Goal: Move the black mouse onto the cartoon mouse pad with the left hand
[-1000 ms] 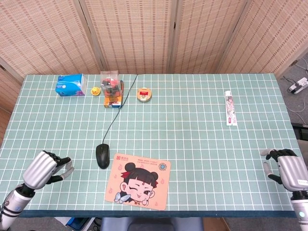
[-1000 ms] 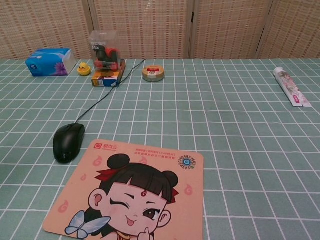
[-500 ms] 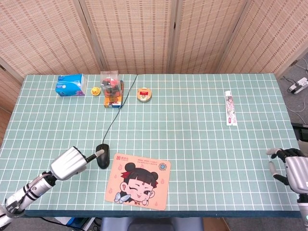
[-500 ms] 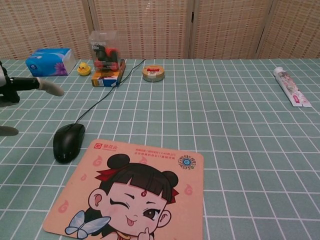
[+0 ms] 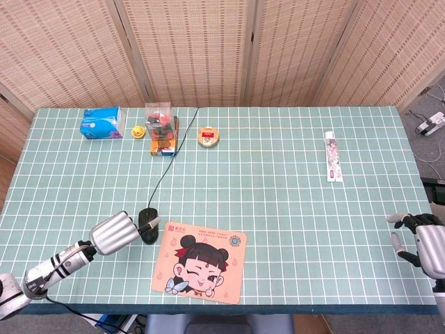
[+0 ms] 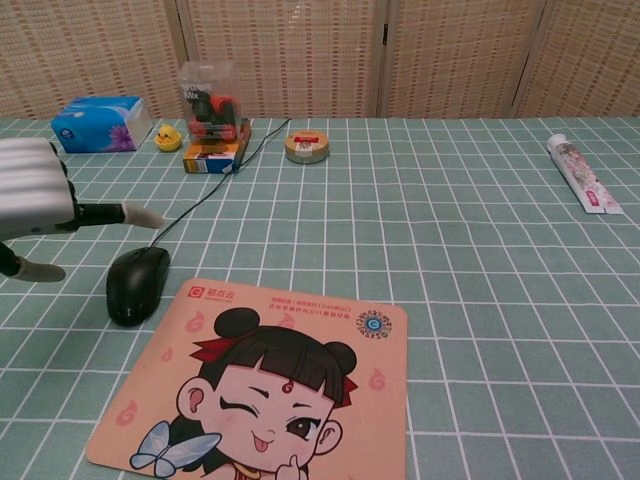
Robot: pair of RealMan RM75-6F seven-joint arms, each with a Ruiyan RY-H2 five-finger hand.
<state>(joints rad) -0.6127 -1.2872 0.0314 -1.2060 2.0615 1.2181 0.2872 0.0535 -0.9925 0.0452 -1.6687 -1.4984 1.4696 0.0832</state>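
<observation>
The black mouse (image 5: 147, 224) (image 6: 137, 283) lies on the table just left of the cartoon mouse pad (image 5: 200, 261) (image 6: 268, 382), its cord running back to the far edge. My left hand (image 5: 118, 232) (image 6: 40, 200) hovers at the mouse's left side, open, its fingers stretched toward and over the mouse without gripping it. A pink pad with a winking girl sits near the front edge. My right hand (image 5: 425, 243) hovers open at the table's front right corner, seen only in the head view.
Along the back stand a blue tissue pack (image 5: 101, 122), a small yellow duck (image 5: 138, 131), a clear box on an orange box (image 5: 160, 129) and a tape roll (image 5: 208, 136). A toothpaste tube (image 5: 333, 156) lies at the right.
My left hand has swept right from the front left corner to the mouse, its fingers now reaching over it. The right hand has shifted slightly right. The mouse has not moved.
</observation>
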